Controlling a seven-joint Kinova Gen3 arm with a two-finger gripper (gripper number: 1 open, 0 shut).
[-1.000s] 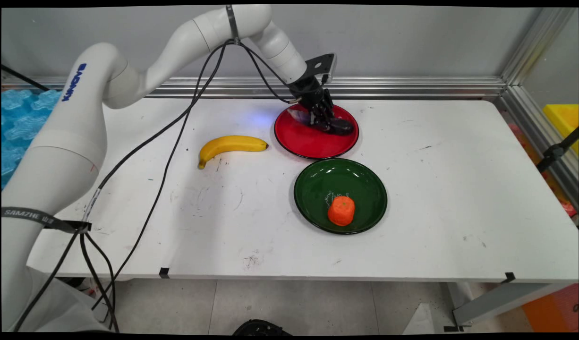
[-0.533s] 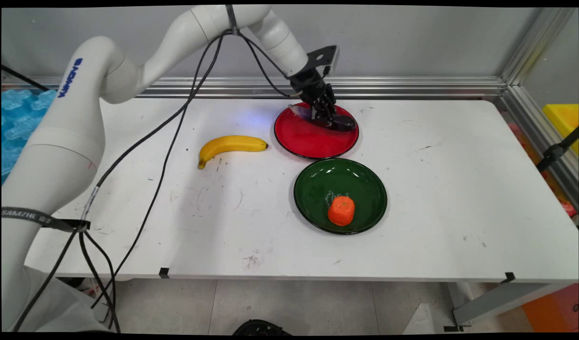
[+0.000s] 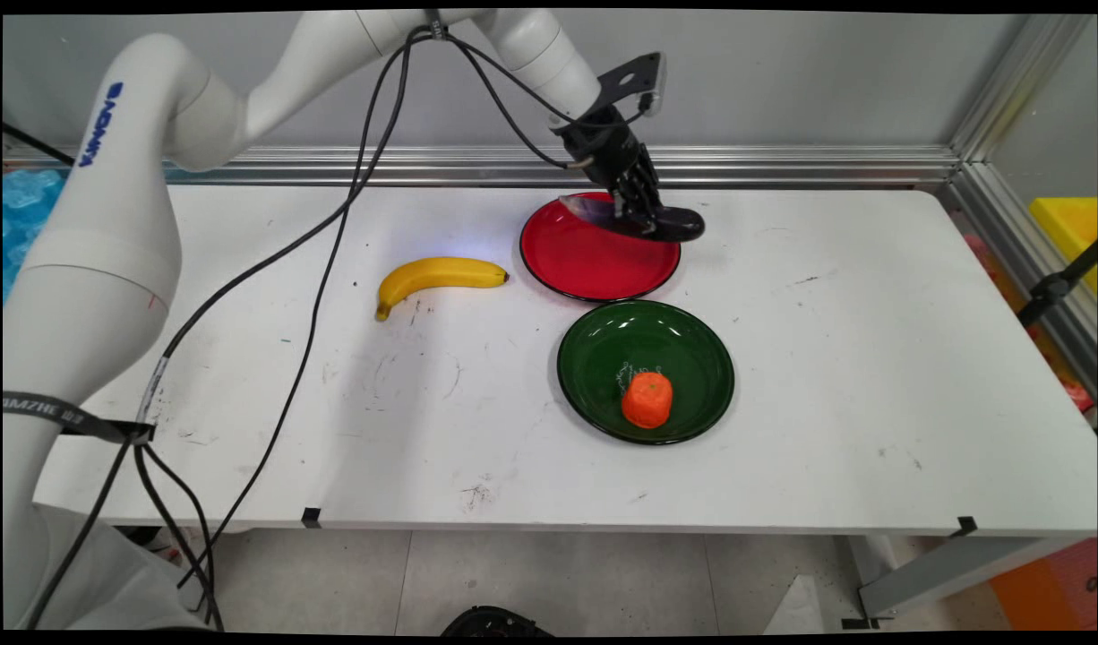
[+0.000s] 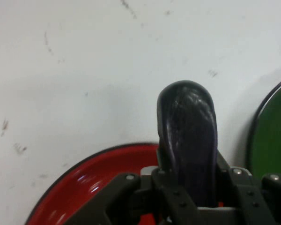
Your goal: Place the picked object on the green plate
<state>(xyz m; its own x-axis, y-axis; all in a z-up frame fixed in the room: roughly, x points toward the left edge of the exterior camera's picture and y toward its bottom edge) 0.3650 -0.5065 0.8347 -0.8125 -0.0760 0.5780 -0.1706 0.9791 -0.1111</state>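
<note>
My gripper [image 3: 637,211] is shut on a dark purple eggplant [image 3: 665,223] and holds it in the air over the far right rim of the red plate [image 3: 585,260]. In the hand view the eggplant [image 4: 189,136] sticks out from between the fingers [image 4: 166,185], with the red plate [image 4: 93,183] below it and the green plate's edge [image 4: 271,136] at the right. The eggplant's rounded end points right, past the plate's rim.
A green plate [image 3: 603,345] with an orange fruit [image 3: 647,399] in it lies in front of the red plate. A yellow banana [image 3: 434,276] lies on the table to the left. Black cables [image 3: 316,278] hang from the arm over the table's left part.
The gripper has risen and moved right with the eggplant, lifting it off the red plate.
</note>
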